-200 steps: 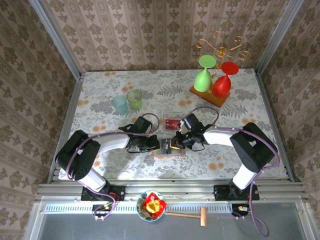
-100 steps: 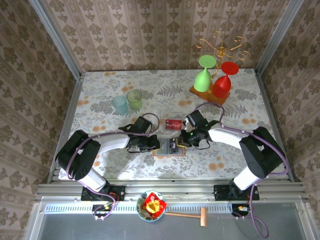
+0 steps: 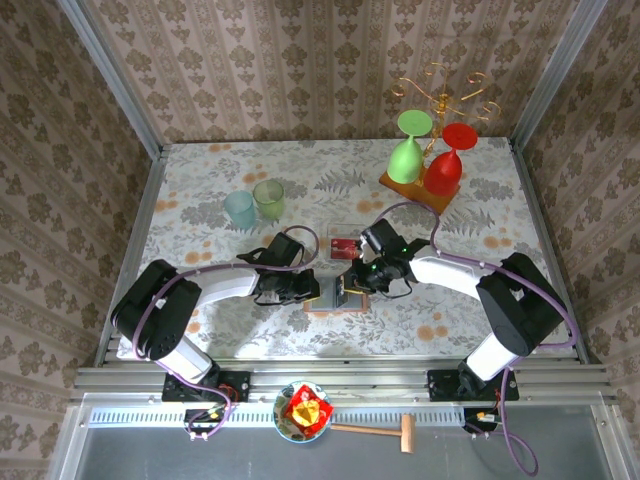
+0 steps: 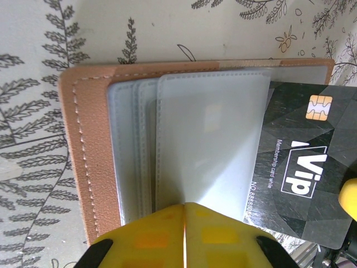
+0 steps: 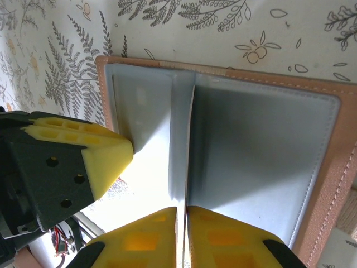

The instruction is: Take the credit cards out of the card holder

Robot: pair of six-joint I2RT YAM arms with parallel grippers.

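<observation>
Left wrist view puts the card holder (image 4: pixel 83 156) open and flat on the bench (image 4: pixel 33 33). Its clear sleeves (image 4: pixel 212 145) are fanned, and a black card (image 4: pixel 301 167) pokes out of the front sleeve past the holder's edge, so you can take it as partly drawn. Your left tool (image 4: pixel 184 215) is closed, pads together at the holder's near edge. That looks meant to pin the holder so it does not slide with the card, though whether it nips anything is hidden.

In the right wrist view, the right tool (image 5: pixel 181 215) has its pads almost together astride a thin leaf seen edge-on. You cannot tell whether it truly pinches, or whether that leaf is card or sleeve.

In the top external view, a red card (image 3: pixel 345 247) lies on the bench just beyond the holder, likely one that is out.
</observation>
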